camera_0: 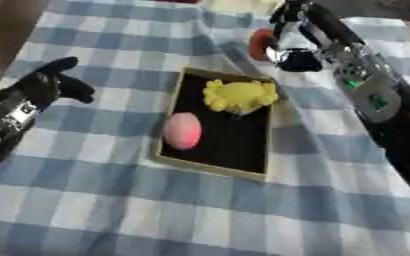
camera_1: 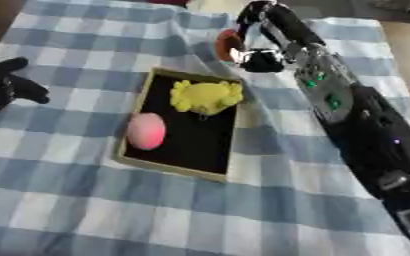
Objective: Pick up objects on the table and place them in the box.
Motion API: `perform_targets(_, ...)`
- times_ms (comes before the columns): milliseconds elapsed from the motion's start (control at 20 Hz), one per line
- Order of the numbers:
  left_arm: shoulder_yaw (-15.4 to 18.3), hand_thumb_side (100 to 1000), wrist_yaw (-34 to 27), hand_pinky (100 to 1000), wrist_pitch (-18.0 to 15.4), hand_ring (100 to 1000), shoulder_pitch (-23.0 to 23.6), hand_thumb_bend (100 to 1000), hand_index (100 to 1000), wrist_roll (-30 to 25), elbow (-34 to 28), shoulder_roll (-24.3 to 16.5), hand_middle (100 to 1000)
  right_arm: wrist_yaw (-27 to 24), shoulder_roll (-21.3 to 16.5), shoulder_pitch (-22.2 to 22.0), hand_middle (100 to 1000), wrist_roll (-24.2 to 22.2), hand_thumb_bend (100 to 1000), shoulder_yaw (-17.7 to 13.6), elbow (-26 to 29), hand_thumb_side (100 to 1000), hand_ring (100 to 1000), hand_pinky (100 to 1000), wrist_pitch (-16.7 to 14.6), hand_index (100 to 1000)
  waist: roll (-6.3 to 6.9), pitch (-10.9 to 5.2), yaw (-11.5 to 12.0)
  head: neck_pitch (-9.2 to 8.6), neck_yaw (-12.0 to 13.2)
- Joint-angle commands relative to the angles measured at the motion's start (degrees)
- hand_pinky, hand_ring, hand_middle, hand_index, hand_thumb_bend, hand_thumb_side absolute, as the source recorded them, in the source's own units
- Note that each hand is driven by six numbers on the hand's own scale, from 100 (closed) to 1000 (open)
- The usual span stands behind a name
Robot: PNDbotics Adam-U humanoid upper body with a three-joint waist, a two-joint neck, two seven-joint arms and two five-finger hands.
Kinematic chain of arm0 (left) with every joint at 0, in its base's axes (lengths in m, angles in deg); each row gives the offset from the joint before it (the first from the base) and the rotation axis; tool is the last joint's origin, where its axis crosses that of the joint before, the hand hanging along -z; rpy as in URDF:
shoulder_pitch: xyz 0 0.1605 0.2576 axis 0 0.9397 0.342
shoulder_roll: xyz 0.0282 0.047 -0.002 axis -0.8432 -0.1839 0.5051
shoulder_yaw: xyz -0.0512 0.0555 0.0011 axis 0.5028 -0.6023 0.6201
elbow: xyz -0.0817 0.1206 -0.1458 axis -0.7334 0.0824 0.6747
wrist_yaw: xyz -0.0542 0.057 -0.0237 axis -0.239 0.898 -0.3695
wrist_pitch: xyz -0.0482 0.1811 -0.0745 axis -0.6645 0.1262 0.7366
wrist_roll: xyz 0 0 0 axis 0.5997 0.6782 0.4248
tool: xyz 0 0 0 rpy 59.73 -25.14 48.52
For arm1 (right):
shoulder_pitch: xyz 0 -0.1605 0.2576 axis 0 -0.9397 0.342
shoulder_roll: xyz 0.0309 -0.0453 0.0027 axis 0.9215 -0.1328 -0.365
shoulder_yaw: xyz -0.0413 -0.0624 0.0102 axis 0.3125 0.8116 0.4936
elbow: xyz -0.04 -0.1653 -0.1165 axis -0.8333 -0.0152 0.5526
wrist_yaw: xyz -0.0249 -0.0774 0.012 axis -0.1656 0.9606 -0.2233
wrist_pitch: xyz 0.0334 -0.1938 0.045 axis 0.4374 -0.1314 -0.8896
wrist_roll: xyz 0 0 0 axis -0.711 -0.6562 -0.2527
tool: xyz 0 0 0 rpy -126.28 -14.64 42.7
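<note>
A shallow box point(camera_0: 172, 116) with a tan rim and black floor lies on the checked cloth in the middle. Inside it, a yellow soft toy point(camera_0: 238, 96) sits at the far end and a pink ball point(camera_0: 183, 130) lies by the left wall. My right hand point(camera_0: 289, 44) reaches in from the upper right, just past the box's far right corner. Its fingers and thumb curl round a red-orange round object point(camera_0: 259, 44), which casts a shadow on the cloth. My left hand point(camera_0: 49, 84) hovers at the left, away from the box, fingers relaxed and holding nothing.
The blue and white checked cloth point(camera_0: 112, 210) covers the table. Its left edge point(camera_0: 16, 50) runs along the upper left, with brown floor beyond it. My right forearm point(camera_1: 366, 135) stretches along the right side of the box.
</note>
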Motion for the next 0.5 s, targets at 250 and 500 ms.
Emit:
perform_targets(250,0.7,1000,0.1,959,-0.1,753,-0.3,133,1000,0.4,-0.3,-1.1,713,-4.8,-4.8,-1.9,711,-2.6,100,1.2,12.5,342,748,857,0.7,505,0.46,-1.37,-0.6,-0.61,0.3)
perform_targets(500,0.8,1000,0.1,959,-0.2,754,-0.4,133,1000,0.5,-0.3,-1.1,713,-7.4,-5.3,-3.7,710,-5.5,100,3.2,16.8,354,748,857,1.0,506,0.61,-1.36,-0.9,-0.83,0.3)
